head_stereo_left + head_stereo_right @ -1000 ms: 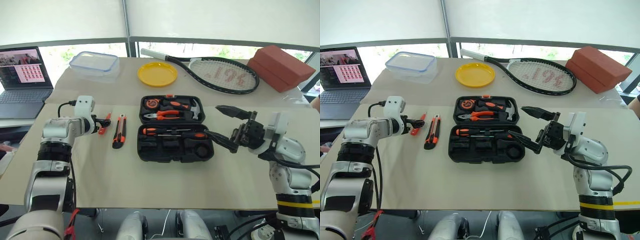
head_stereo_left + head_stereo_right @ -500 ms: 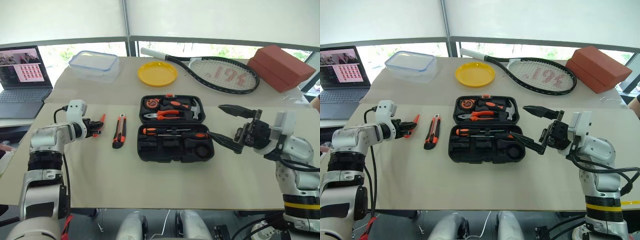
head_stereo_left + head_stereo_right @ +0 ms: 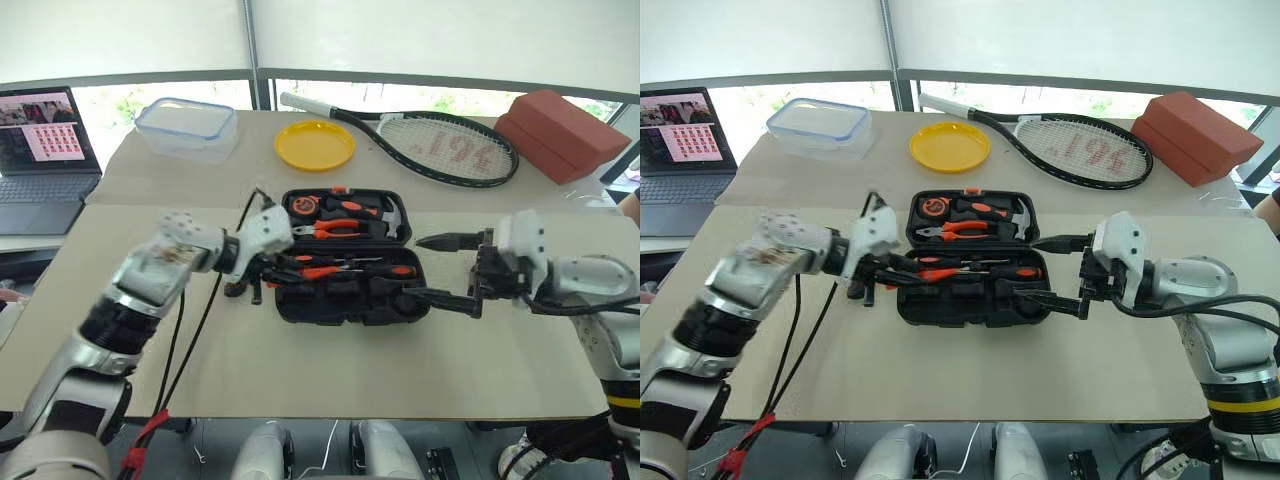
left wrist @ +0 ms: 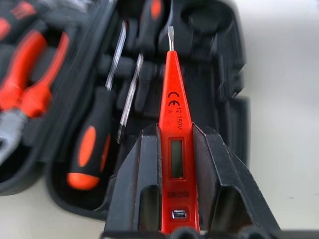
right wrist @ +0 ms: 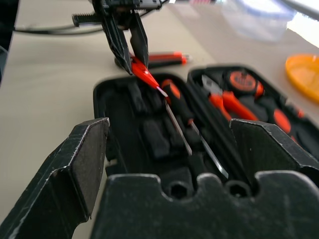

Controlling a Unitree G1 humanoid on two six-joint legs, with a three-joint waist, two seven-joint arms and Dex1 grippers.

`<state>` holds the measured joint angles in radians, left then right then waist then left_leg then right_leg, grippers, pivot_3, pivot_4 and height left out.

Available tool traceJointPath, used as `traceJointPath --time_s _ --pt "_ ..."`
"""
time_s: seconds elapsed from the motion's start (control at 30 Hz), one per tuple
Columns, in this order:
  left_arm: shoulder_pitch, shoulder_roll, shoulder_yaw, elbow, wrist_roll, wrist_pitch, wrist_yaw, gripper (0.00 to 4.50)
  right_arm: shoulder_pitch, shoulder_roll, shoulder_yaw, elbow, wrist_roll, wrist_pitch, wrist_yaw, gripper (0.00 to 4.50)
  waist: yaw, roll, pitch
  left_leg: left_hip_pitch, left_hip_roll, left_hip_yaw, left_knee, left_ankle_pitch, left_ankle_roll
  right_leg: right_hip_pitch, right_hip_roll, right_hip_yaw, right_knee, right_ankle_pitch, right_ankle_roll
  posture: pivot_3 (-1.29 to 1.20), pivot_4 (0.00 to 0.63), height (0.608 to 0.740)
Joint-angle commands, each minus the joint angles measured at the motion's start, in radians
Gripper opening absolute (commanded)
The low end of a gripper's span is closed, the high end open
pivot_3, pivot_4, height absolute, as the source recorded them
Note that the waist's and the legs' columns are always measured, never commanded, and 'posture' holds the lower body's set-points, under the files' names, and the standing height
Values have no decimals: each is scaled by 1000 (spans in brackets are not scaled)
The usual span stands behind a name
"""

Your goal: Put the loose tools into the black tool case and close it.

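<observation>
The black tool case (image 3: 345, 300) lies open mid-table, with pliers, a hammer and a tape measure in its far half. Two orange-and-black screwdrivers (image 3: 345, 270) rest in the near half. My left gripper (image 4: 172, 149) is shut on the small all-orange screwdriver (image 4: 171, 99), holding it over the case's left part with the blade pointing into the near half. The utility knife (image 5: 159, 59) lies on the table just left of the case, mostly hidden behind that hand. My right gripper (image 3: 432, 268) is open at the case's right edge, its fingers pointing level at the case with nothing between them.
At the back of the table are a clear lidded box (image 3: 188, 120), a yellow plate (image 3: 315, 146), a racket (image 3: 440, 145) and a red block (image 3: 560, 135). A laptop (image 3: 40, 140) stands at far left. A black cable (image 3: 190, 330) hangs from my left arm.
My left gripper shut on the small orange screwdriver at the left of the table and carried it right, over the case. My right gripper tipped down to point level at the case.
</observation>
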<state>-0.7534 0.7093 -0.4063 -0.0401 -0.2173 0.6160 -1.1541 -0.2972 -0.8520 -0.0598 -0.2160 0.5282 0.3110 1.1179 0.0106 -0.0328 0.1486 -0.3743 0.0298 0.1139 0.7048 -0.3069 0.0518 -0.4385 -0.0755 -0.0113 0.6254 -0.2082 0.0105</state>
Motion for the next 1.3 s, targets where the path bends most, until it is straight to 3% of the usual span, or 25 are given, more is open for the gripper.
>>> traceJointPath --time_s 0.03,0.93,1.3 --pt "-48 -28 -69 57 131 -78 34 439 -17 -3 -11 0 -14 -6 7 4500 -1 0 0 0 0 0 0 0 0 0 0 0 0 0 0 0 150 740" --pt "-119 -204 -181 191 306 -64 -31 439 121 53 -70 17 -21 -107 15 4500 8 0 0 -6 0 -1 12 -3 6 1 -2 0 -1 1 7 0 150 740" --pt "-106 -164 -225 201 372 -11 -94 439 110 75 -62 -11 -19 -80 -9 4500 -5 1 -1 -4 0 -1 11 -4 6 2 -1 1 0 2 7 0 150 740"
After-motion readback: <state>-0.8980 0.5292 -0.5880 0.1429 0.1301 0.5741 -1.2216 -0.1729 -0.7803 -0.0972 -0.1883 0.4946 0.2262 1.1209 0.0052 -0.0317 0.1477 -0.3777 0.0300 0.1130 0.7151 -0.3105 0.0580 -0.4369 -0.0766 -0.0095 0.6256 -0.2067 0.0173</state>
